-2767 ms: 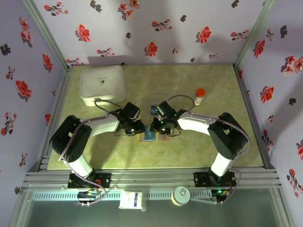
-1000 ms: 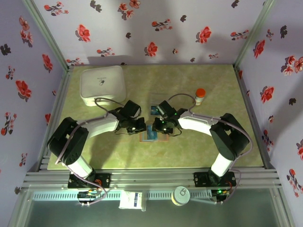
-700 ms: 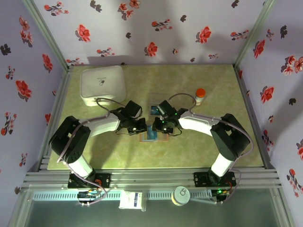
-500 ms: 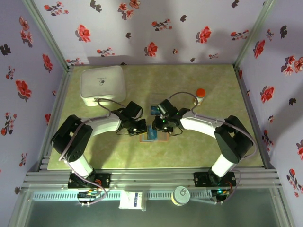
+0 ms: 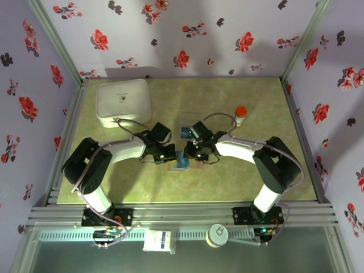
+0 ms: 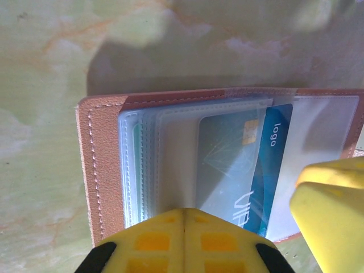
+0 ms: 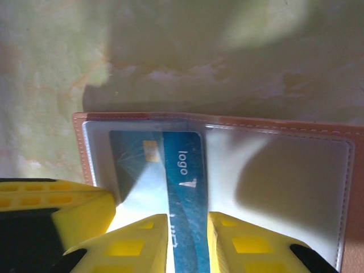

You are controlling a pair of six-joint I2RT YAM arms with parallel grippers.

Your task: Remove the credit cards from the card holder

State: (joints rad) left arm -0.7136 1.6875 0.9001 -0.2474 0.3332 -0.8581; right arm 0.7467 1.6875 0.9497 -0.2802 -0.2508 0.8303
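Note:
The brown card holder [image 5: 196, 166] lies open on the table between both grippers, its clear sleeves [image 6: 142, 165] facing up. A blue credit card [image 7: 185, 187] marked "logo" sits partly under a sleeve, one long strip of it bare. My right gripper [image 7: 187, 227] straddles that bare strip with its jaws a narrow gap apart, the card lying flat between the fingertips. My left gripper [image 6: 185, 215] is shut, its tips down on the sleeves at the holder's left half. Another blue card [image 5: 185, 132] lies loose on the table just beyond the holder.
A white square box [image 5: 124, 102] stands at the back left. A small bottle with a red cap [image 5: 240, 115] stands at the back right. Metal rails and flowered walls fence the green table [image 5: 250, 176] on three sides.
The left gripper has edged slightly right along the holder. The right gripper and the holder stay almost where they were.

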